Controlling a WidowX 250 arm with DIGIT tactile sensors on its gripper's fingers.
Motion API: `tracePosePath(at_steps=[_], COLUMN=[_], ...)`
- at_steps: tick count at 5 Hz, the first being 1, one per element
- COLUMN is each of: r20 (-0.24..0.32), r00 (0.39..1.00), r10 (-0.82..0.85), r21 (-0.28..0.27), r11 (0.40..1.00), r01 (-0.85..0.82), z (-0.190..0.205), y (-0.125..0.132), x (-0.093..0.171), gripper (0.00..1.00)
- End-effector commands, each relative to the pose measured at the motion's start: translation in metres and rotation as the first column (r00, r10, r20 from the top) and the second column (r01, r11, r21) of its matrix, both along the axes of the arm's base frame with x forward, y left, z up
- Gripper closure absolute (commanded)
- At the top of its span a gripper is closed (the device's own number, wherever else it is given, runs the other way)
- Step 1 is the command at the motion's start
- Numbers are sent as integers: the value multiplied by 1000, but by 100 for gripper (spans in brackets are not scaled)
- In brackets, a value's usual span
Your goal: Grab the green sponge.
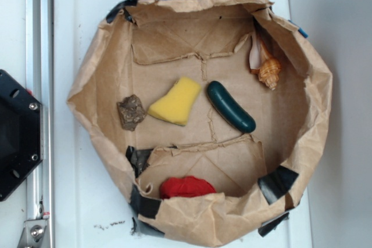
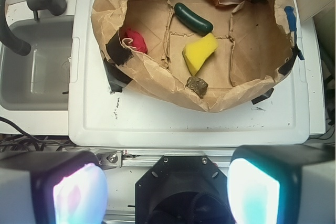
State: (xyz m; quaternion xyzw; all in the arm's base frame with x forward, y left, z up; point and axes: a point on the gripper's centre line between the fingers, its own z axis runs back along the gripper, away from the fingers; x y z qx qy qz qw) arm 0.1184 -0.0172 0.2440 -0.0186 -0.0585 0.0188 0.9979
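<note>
The green sponge (image 1: pixel 175 101) shows as a yellow foam wedge lying flat on the floor of a brown paper bag tray (image 1: pixel 96 85). In the wrist view the green sponge (image 2: pixel 199 53) lies far ahead, inside the same bag (image 2: pixel 157 85). My gripper (image 2: pixel 167 190) hangs high over the robot's black base, well short of the bag. Its two fingers (image 2: pixel 79 192) stand wide apart with nothing between them. In the exterior view the gripper is out of sight.
Inside the bag lie a glossy dark green cucumber shape (image 1: pixel 231 106), a brown rock-like lump (image 1: pixel 131 111), a red cloth-like lump (image 1: pixel 186 187), and a seashell (image 1: pixel 266 68). The bag sits on a white board (image 2: pixel 184 124). A sink (image 2: pixel 34 66) with a black faucet (image 2: pixel 23 3) is at left.
</note>
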Motion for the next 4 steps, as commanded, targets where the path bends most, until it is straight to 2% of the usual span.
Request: tracePosePath(at_steps=[1,2,3,4], r20=[0,2,-8,-13], r00=[1000,998,993,990], r10=[0,68,116,141], r21=[0,-13,-16,3], r11=[1000,998,993,990], r01=[0,-68,-116,-141], z=[0,5,1,-10], y=[0,-2,-3,2], x=[0,41,69,83], gripper=[0,0,0,0])
